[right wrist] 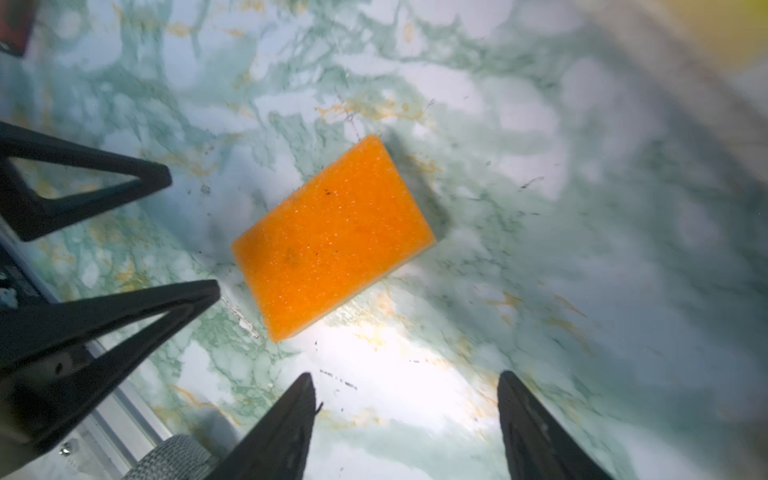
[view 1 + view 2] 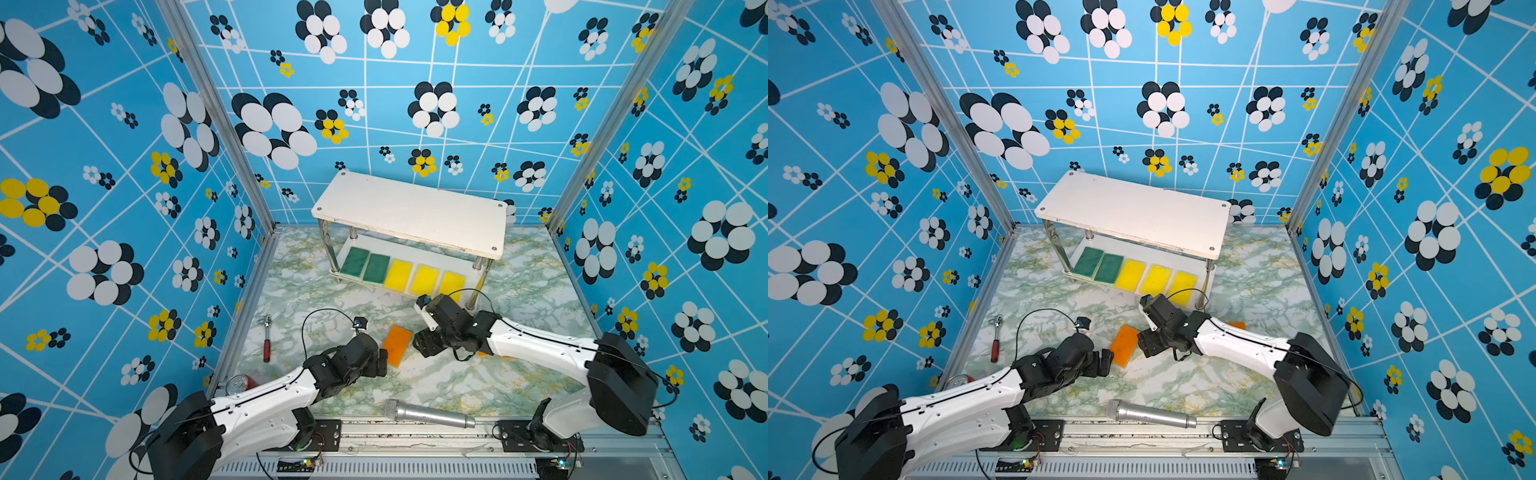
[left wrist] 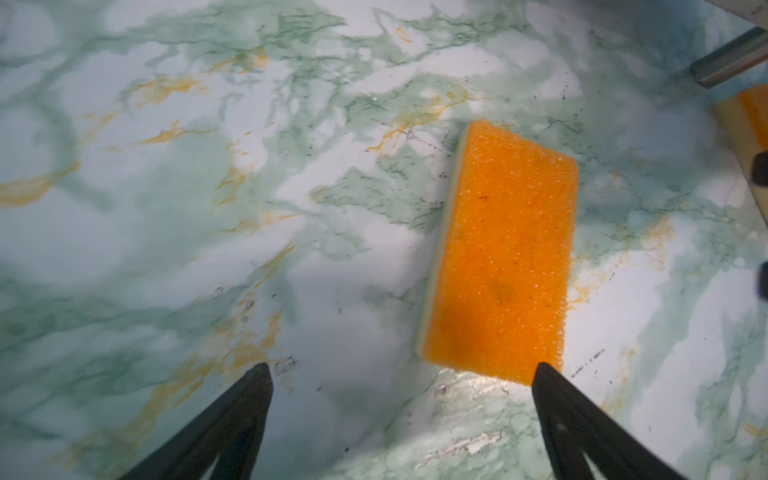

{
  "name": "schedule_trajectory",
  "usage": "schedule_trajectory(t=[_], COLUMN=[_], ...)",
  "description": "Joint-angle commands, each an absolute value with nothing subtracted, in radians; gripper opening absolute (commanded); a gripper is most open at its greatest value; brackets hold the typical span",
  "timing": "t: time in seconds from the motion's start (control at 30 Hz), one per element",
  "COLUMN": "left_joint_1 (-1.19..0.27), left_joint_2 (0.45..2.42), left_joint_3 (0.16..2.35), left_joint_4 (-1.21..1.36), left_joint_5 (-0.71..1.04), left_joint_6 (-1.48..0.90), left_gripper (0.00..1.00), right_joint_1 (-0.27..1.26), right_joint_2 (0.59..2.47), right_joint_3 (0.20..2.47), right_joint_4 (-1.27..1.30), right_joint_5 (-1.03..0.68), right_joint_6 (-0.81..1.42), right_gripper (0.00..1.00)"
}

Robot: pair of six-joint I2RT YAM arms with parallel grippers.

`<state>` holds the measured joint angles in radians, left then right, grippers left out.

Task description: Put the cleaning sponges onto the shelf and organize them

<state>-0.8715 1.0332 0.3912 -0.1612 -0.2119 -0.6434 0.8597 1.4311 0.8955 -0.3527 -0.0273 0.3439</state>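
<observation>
Item: orange sponge (image 2: 397,345), flat on the tabletop (image 2: 523,286), six o'clock from the shelf (image 2: 411,212). We logged the left gripper (image 3: 401,370) spread wide and empty at the sponge's seven o'clock. The right gripper (image 1: 405,376) was parted and empty at its three o'clock. Lower board: two green sponges (image 2: 355,261), three yellow sponges (image 2: 424,280).

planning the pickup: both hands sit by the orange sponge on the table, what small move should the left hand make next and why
Probably slide the left hand sideways until the orange sponge sits between its open fingers. In its wrist view the sponge lies flat on the table, off centre, by one fingertip.
</observation>
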Motion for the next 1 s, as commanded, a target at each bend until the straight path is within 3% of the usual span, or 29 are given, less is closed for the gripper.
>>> schedule_trajectory(t=[0.0, 0.3, 0.6, 0.97], left_joint_1=[-0.866, -0.900, -1.022, -1.031], left_joint_2=[1.078, 1.187, 1.275, 1.208], left_joint_3=[0.430, 0.509, 0.511, 0.568], left_joint_4=[-0.030, -0.013, -0.027, -0.150], left_joint_5=[-0.134, -0.071, -0.156, -0.243], left_joint_6=[-0.481, -0.450, -0.529, -0.510], left_gripper=[0.99, 0.99, 0.99, 0.99], right_joint_1=[0.816, 0.706, 0.676, 0.673], right_joint_2=[1.312, 1.147, 1.196, 1.216], right_joint_3=[0.845, 0.755, 0.753, 0.765], right_joint_4=[-0.440, -0.473, -0.453, -0.446], right_joint_5=[0.023, 0.055, 0.038, 0.015], right_joint_6=[0.345, 0.404, 0.416, 0.407], right_gripper=[0.72, 0.74, 0.74, 0.74])
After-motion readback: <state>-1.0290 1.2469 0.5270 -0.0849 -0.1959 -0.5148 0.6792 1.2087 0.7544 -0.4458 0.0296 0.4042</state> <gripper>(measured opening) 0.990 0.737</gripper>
